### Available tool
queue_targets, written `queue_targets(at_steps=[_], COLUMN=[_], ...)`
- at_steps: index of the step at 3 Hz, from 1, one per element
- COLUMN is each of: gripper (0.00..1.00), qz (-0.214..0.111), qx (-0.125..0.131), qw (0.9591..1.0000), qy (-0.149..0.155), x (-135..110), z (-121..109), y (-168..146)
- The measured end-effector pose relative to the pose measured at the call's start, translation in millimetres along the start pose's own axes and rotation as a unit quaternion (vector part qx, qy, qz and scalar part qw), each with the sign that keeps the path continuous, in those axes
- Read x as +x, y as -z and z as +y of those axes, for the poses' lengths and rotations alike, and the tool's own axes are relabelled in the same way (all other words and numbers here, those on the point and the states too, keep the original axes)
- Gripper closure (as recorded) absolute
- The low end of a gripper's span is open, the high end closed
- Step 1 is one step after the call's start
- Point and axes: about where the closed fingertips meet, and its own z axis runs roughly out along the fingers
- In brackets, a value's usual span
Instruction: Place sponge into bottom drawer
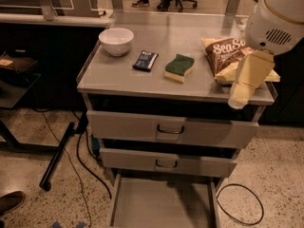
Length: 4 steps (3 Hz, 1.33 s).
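The sponge [179, 67], dark green on top with pale yellow foam below, lies flat on the grey countertop [166, 37] near its middle front. The bottom drawer [161, 205] is pulled out at floor level, its flat floor bare. My gripper [236, 100] hangs at the right front corner of the counter, cream-coloured and pointing down, to the right of the sponge and apart from it. It holds nothing that I can see. The white arm housing [278, 18] sits above it.
A white bowl [116, 41] stands at the counter's left back. A dark blue snack wrapper [145, 60] lies left of the sponge. A chip bag [228, 56] lies at the right, partly behind my arm. Two handled drawers [171, 129] are shut. Cables [240, 205] lie on the floor.
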Motion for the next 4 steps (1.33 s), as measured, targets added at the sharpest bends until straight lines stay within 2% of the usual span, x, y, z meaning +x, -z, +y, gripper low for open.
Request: queue_targets(at_steps=[1, 2, 3, 4], gripper=[0.0, 0.0, 0.0, 0.0], qz=[-0.007, 0.0, 0.004, -0.002], qx=[0.012, 0.025, 0.024, 0.027], qw=[0.9997, 0.9968, 0.9926, 0.9931], qy=[-0.022, -0.076, -0.119, -0.114], x=[-16, -38, -57, -68], z=[-11, -42, -71, -72], y=[-14, -34, -53, -61])
